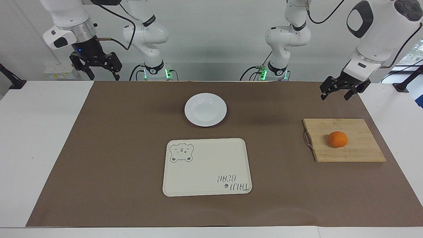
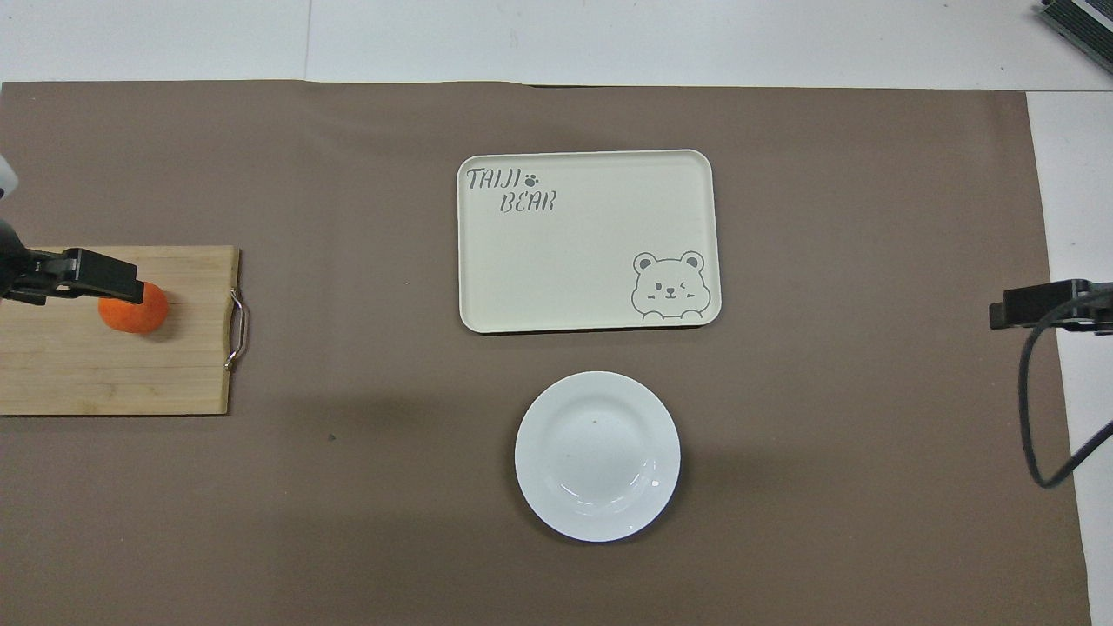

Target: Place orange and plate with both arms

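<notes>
Both arms raised, nothing picked up yet.

The orange sits on a wooden board near the left arm's end of the surface; the plate lies mid-surface, toward the robots' edge, just beside the cream tray. The left gripper hangs high over the board, jaws spread and empty; next it likely must drop onto the orange. The right gripper hovers high over its own side, jaws spread.

A small round bright-orange fruit sits on a pale tan bamboo cutting board. The round glossy white plate is plain. The rectangular cream tray bears a grey-green bear drawing and lettering. A matte brown table mat lies beneath them.
</notes>
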